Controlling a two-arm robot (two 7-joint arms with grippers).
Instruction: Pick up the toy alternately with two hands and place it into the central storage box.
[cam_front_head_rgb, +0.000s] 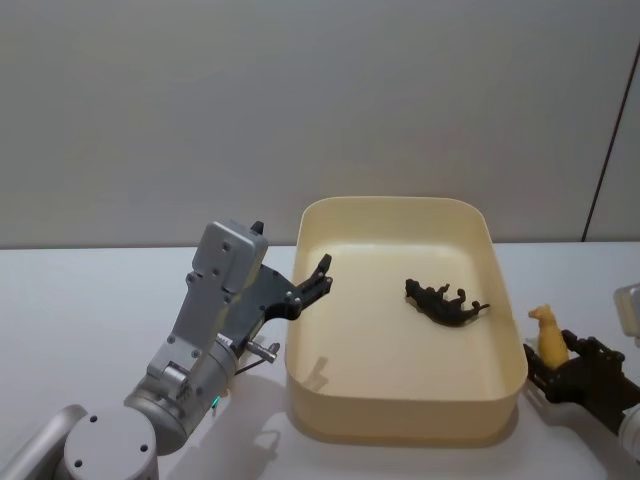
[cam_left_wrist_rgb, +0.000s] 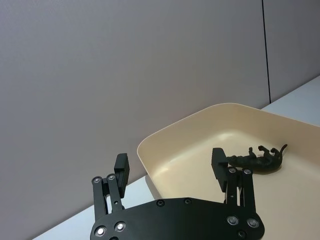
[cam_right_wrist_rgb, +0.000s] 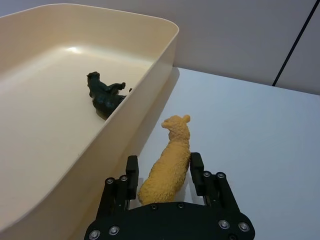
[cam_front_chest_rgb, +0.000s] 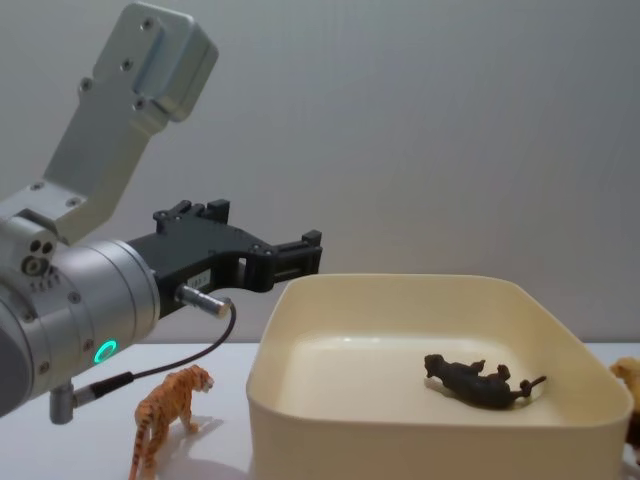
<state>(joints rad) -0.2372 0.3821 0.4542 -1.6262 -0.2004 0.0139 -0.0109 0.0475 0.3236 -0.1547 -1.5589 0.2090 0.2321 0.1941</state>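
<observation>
While a dark plastic toy animal (cam_front_head_rgb: 445, 301) already lies in the cream-yellow plastic tub (cam_front_head_rgb: 400, 415), the left claw (cam_front_head_rgb: 322, 273) hovers open and empty over its left rim. The right claw (cam_right_wrist_rgb: 164, 169) surrounds a yellow toy alpaca (cam_right_wrist_rgb: 170, 160) on the surface (cam_right_wrist_rgb: 260, 130) beside the right wall; I cannot tell whether it grips. An orange toy tiger (cam_front_chest_rgb: 170, 415) stands outside too.

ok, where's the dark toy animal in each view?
Head: dark toy lying on the tub floor, right of centre.
Left wrist: dark toy on the tub floor, past the near corner.
Right wrist: dark toy inside the tub, by the wall nearest the yellow toy.
Chest: dark toy on the floor, right of centre.
Landmark: the tub.
</observation>
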